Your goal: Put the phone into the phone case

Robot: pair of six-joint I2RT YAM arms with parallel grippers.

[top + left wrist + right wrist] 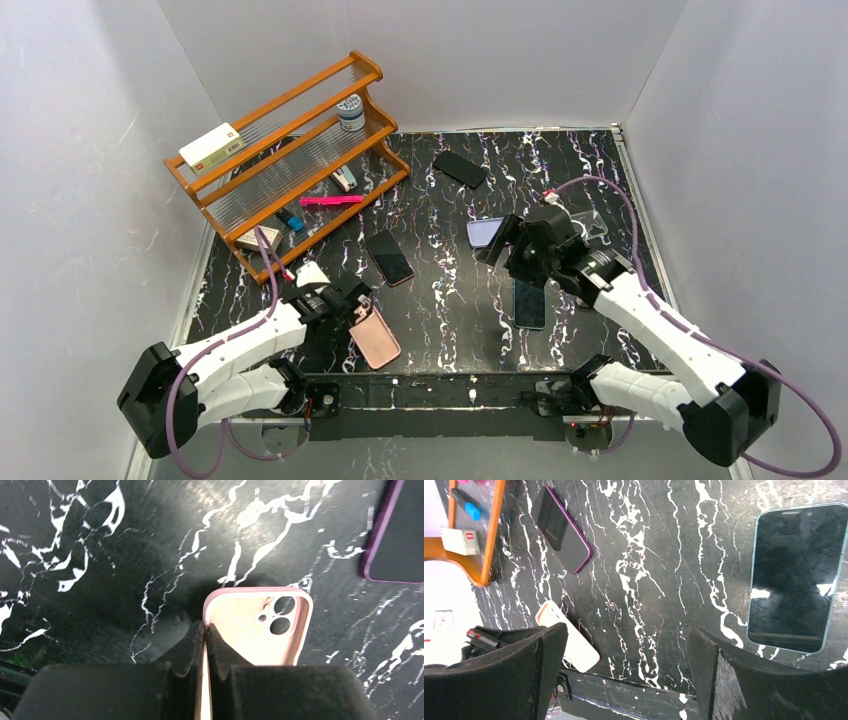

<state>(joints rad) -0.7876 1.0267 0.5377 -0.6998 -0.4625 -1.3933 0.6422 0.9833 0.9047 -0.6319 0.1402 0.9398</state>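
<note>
A pink phone case (pixel 255 625) lies inside up near the table's front edge, camera cutouts showing. It is also seen from above (pixel 378 342). My left gripper (pixel 205 627) is shut on the case's left side wall, one finger inside and one outside. A dark phone with a pale blue rim (pixel 796 572) lies screen up at the right (pixel 529 303). My right gripper (pixel 626 630) hangs open above the table left of that phone, with nothing between its fingers. A purple-rimmed phone (pixel 388 257) lies in the middle.
A wooden rack (pixel 290 160) with small items stands at the back left. A black phone (pixel 460 168) lies at the back. A lavender phone-shaped thing (pixel 484 232) sits beside my right gripper (pixel 503 250). White walls enclose the table.
</note>
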